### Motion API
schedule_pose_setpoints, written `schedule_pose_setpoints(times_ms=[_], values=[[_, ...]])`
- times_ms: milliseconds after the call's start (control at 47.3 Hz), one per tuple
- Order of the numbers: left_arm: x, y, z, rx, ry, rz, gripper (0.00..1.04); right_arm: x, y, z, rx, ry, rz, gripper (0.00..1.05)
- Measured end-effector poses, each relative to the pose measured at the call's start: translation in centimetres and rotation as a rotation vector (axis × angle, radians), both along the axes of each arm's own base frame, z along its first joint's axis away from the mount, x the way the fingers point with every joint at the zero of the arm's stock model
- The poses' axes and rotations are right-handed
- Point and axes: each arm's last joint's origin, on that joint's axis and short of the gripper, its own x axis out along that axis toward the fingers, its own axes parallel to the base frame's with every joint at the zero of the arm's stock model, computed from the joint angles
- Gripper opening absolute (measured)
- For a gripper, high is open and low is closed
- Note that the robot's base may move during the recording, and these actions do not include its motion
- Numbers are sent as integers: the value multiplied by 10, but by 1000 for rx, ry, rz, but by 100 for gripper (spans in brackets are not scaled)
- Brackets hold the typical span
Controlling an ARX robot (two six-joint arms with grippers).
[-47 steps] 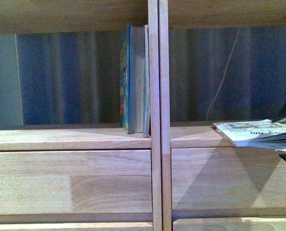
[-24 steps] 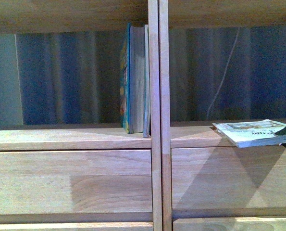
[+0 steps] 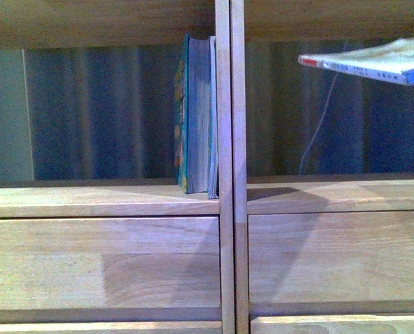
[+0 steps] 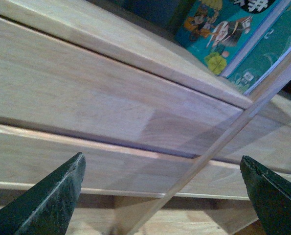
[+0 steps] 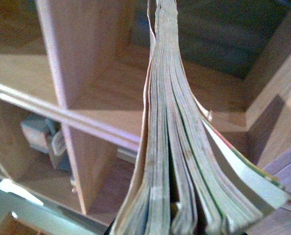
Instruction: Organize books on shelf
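1. Left arm. The left gripper (image 4: 162, 156) is levelled at the lower left of the shelf (image 3: 88, 198), facing a plain drawer front (image 3: 102, 261). Its two dark fingers (image 4: 57, 196) stand wide apart, and the drawer fronts, the divider post and the open space below the drawers show between them. The jaws are fully spread and hold nothing. They are clear of the wood.

2. Left compartment. The teal-spined books (image 3: 196, 115) stand upright on the compartment floor. They are pressed together, and the outermost one touches the centre divider (image 3: 224, 139). The rest of this compartment, to their left, is open through to a blue pleated drape (image 3: 88, 111).

3. Right compartment. The thin softcover (image 3: 373, 62) is in the air high in this compartment, well above its floor and just below the board overhead. It lies nearly flat. Its white spine with red marks points toward the divider, and its far end runs out of the front view at the right edge.

4. Right arm. In the right wrist view the softcover's page edges fan out toward the camera and hide the fingers. The book projects straight out from the jaw position and rests on no board, so the right gripper is clamped on it.
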Motion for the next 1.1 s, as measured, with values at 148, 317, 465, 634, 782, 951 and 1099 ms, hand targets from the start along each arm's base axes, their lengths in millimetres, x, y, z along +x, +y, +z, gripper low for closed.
schedule_pose_setpoints(times_ms=[148, 317, 465, 634, 782, 951, 1099], values=[[45, -15, 33, -158, 39, -119, 97, -9, 18, 6, -90, -100, 47, 7], [75, -39, 66, -331, 51, -317, 97, -10, 41, 6, -181, -155, 99, 7], [84, -75, 94, -505, 63, -518, 97, 0, 67, -4, -250, -144, 137, 7], [84, -108, 100, -569, 116, -614, 97, 13, 99, -12, -245, -110, 183, 7], [82, -122, 99, -582, 134, -650, 97, 12, 128, -6, -211, -137, 261, 7], [80, -124, 102, -582, 111, -663, 97, 12, 142, 0, -155, -127, 318, 7], [78, -122, 104, -585, 77, -682, 97, 13, 150, -4, -108, -91, 376, 7]])
